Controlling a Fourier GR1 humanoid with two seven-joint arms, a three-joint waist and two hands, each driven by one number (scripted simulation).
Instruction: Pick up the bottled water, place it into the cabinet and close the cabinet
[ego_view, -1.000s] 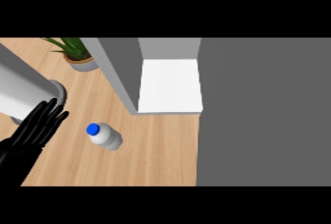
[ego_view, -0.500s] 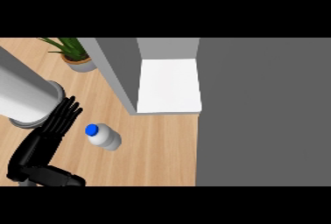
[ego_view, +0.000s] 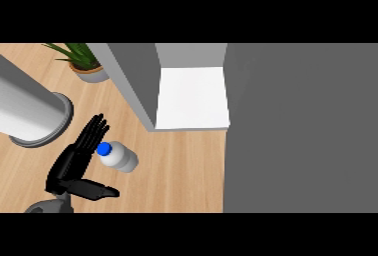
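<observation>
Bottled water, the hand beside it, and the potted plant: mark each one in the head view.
bottled water (ego_view: 122, 159), head view, on its white body.
left hand (ego_view: 71, 164), head view, on the palm.
potted plant (ego_view: 91, 75), head view, on the pot.

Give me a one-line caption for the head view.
Left robot hand, fingers straight, beside the blue-capped water bottle on the wooden counter, near the open cabinet.

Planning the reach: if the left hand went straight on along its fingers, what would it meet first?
Probably the cabinet's grey side panel, ahead of the left hand, though height is unclear. The bottled water lies beside the fingers, off that line.
</observation>
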